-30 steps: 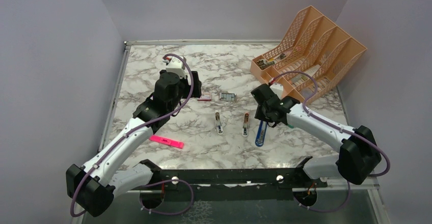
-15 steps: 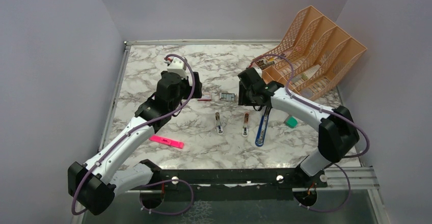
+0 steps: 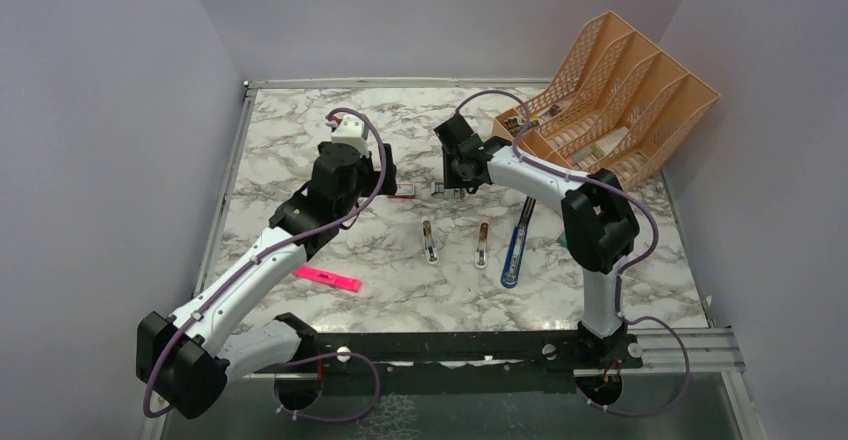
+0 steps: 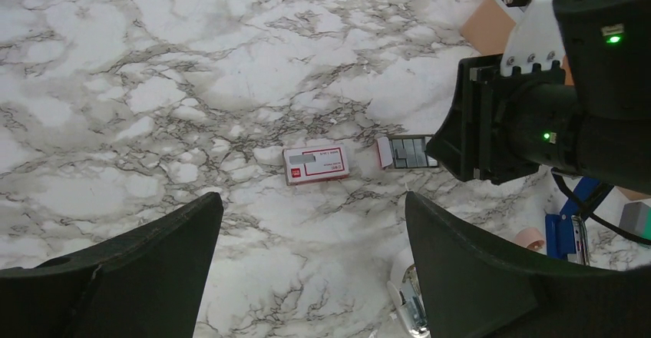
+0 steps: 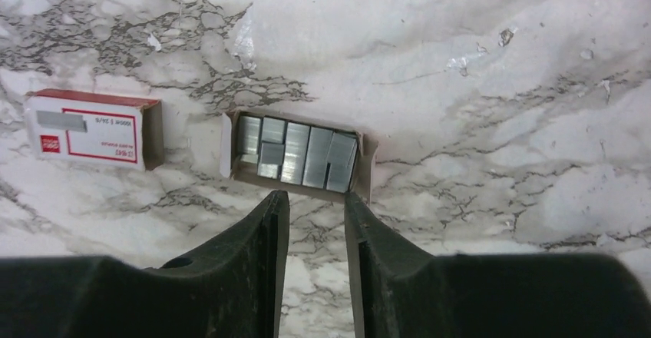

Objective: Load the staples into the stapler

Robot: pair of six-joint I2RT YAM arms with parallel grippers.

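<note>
I think the staples (image 5: 295, 152) are light but brittle, so my right tool (image 5: 315, 196), narrowly apart and empty, should pinch one block by its long sides.

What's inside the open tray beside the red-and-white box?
Grey staples, several strips lying side by side, fill the tray. Anything beneath that top layer is covered, so I cannot tell how deep the stack goes.

from above the right gripper (image 3: 451, 186) covers most of the staples (image 5: 295, 154), the left wrist view's bottom edge cuts off a stapler (image 4: 411, 315), and the box (image 4: 315, 163) print is unreadably small.
</note>
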